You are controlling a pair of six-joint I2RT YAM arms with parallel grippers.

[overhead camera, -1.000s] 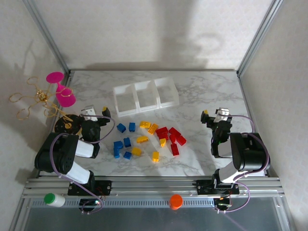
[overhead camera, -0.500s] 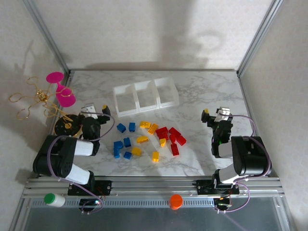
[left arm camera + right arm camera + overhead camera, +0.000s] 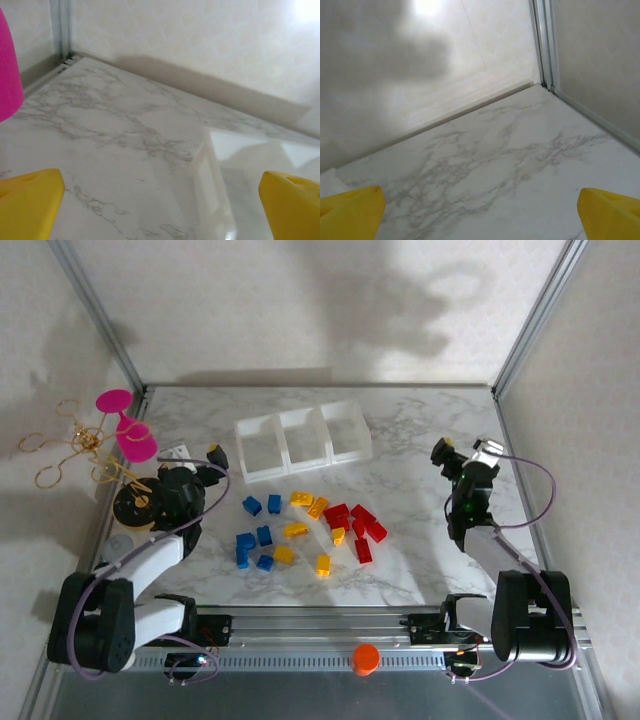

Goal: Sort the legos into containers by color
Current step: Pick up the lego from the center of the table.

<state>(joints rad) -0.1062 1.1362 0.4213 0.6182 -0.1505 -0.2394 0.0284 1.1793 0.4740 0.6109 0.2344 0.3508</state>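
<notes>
From above, you see both arms reaching forward, left gripper (image 3: 197, 455) and right gripper (image 3: 465, 452) spread wide, empty. The legos (image 3: 310, 530) lie between them, just before the containers (image 3: 303, 438). Left wrist: containers close ahead. Right wrist: the table (image 3: 510, 165) corner.

Marble-patterned table (image 3: 430, 430): toward the back, three joined translucent containers (image 3: 303, 437), empty; nearer, loose legos (image 3: 295, 530), blue left, yellow middle, red right.

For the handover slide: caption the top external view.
Blue, yellow and red legos lie loose in front of three empty containers.
</notes>
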